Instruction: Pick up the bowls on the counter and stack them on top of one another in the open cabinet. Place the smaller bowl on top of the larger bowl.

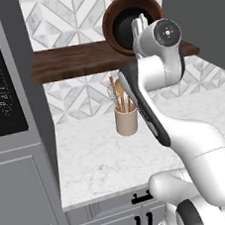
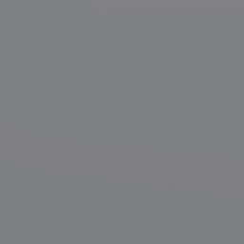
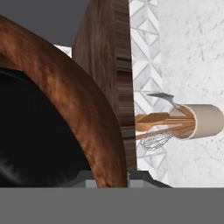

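while clamped on the rim of the tilted wooden bowl point(image 1: 124, 25), the gripper point(image 1: 139, 25) holds it above the shelf point(image 1: 73, 62); the utensil holder point(image 1: 126, 119) stands below.

Robot arm point(image 1: 188, 145) beside the utensil holder point(image 1: 126, 120): glossy white, rounded link shells were joined by dark grey bands; a dark strip ran along the forearm, and a round grey cap with a central fastener closed the uppermost joint.
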